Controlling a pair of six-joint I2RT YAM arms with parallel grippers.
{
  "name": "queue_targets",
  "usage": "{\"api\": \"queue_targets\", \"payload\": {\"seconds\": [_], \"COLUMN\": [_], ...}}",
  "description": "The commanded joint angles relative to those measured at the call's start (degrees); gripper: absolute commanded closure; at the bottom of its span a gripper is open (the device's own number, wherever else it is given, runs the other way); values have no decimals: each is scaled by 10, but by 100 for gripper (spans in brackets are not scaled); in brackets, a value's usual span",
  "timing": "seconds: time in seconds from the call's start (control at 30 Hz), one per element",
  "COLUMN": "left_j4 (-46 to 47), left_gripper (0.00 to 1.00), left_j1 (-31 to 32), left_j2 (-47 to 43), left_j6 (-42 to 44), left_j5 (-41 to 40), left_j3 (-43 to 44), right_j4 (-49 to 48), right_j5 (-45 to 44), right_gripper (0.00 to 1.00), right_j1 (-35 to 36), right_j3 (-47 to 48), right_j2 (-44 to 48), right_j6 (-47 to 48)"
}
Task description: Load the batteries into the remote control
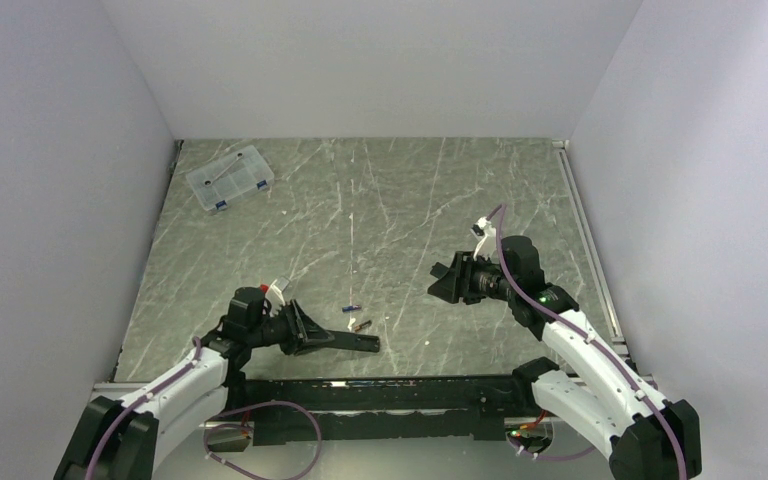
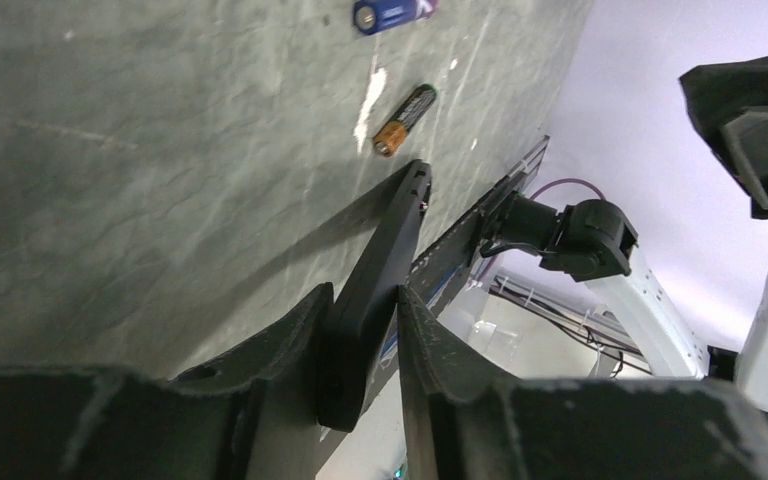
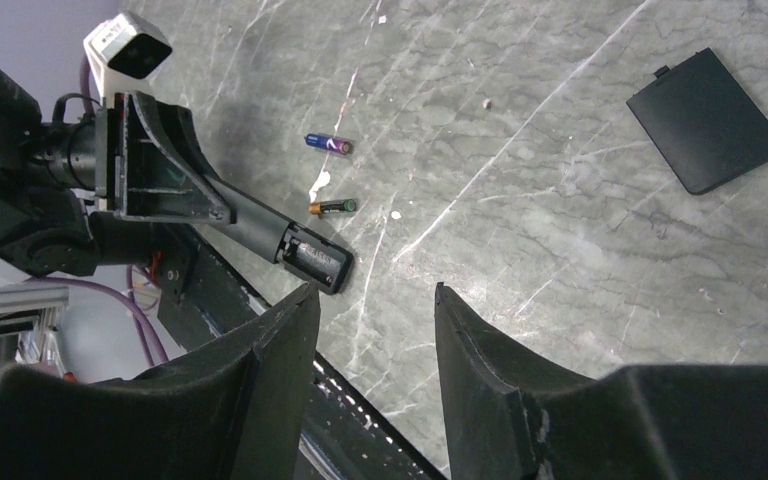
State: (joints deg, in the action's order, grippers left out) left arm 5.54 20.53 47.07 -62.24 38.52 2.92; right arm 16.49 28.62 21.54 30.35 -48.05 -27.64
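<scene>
table (image 1: pixel 410 200) (grey marble) | blue battery (image 1: pixel 352 308) | gold-ended battery (image 1: pixel 361 325) | clear box (image 1: pixel 229 178) | black cover (image 3: pixel 706 120)

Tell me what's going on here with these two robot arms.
The left hand grips the remote control by one end, holding it out with its battery compartment uncovered. Nothing is loaded yet: the blue-banded battery and the gold-ended battery lie loose on the table near the remote's tip. The right hand is open and empty above the table. The battery cover lies off to one side.

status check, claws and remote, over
left claw shut on remote, compartment open, battery cover off on table. right claw open, empty. blue battery and gold-tipped battery loose on table, nothing blocking them.
</scene>
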Motion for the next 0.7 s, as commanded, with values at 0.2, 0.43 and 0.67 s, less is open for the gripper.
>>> {"api": "queue_targets", "payload": {"seconds": [0.2,0.43,0.67], "left_j4": [-52,-102,-150], "left_gripper": [60,56,43], "left_j1": [-1,-1,-1], "left_j2": [-24,-32,-30], "left_j6": [26,37,52], "left_j5": [-12,-23,-34], "left_j3": [-9,2,25], "right_j4": [-30,-30,-27], "right_j5": [5,5,9], "right_gripper": [52,51,51], "right_j1": [3,3,7], "right_j3": [5,10,28], "right_j2": [-10,-17,-32], "right_j6": [-1,3,13]}}
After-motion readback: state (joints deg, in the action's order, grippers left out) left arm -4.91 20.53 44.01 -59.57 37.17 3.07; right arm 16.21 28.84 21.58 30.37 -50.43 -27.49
